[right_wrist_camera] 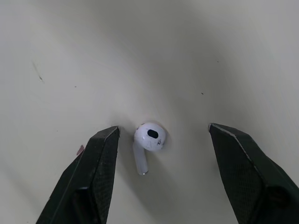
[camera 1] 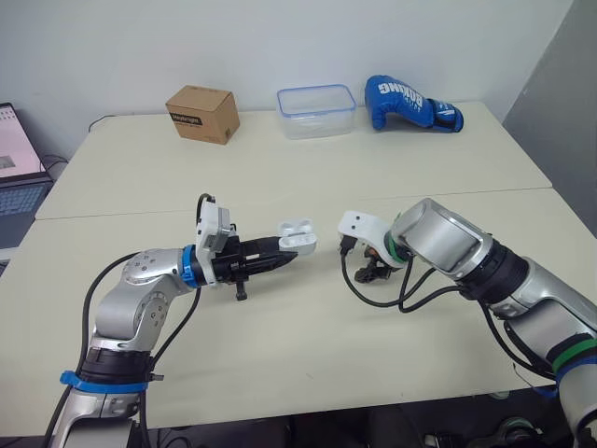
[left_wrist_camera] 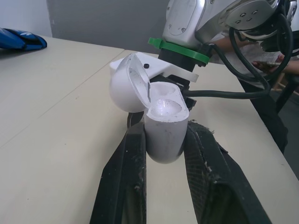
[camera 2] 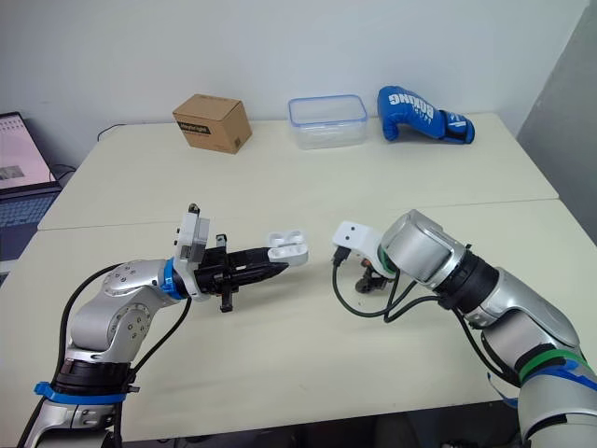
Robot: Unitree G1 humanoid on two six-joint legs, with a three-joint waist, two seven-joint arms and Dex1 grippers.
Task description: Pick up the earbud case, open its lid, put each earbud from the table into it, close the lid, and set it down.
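Observation:
My left gripper (camera 1: pixel 285 254) is shut on the white earbud case (camera 1: pixel 297 237), holding it above the table's middle. In the left wrist view the case (left_wrist_camera: pixel 163 126) stands between the two black fingers (left_wrist_camera: pixel 126 172) with its lid (left_wrist_camera: pixel 128 86) swung open, and both wells look empty. Just right of the case, my right gripper (camera 1: pixel 373 273) points down at the table. In the right wrist view it stands open (right_wrist_camera: pixel 163 127) around one white earbud (right_wrist_camera: pixel 148 139) lying on the table, close to one finger (right_wrist_camera: pixel 100 158) and apart from both.
Along the far edge of the table (camera 1: pixel 280 345) sit a cardboard box (camera 1: pixel 202 113), a clear plastic container (camera 1: pixel 316 110) and a blue boxing glove (camera 1: pixel 410 103). A laptop (camera 1: pixel 19 177) stands off the left side. A seam runs across the table.

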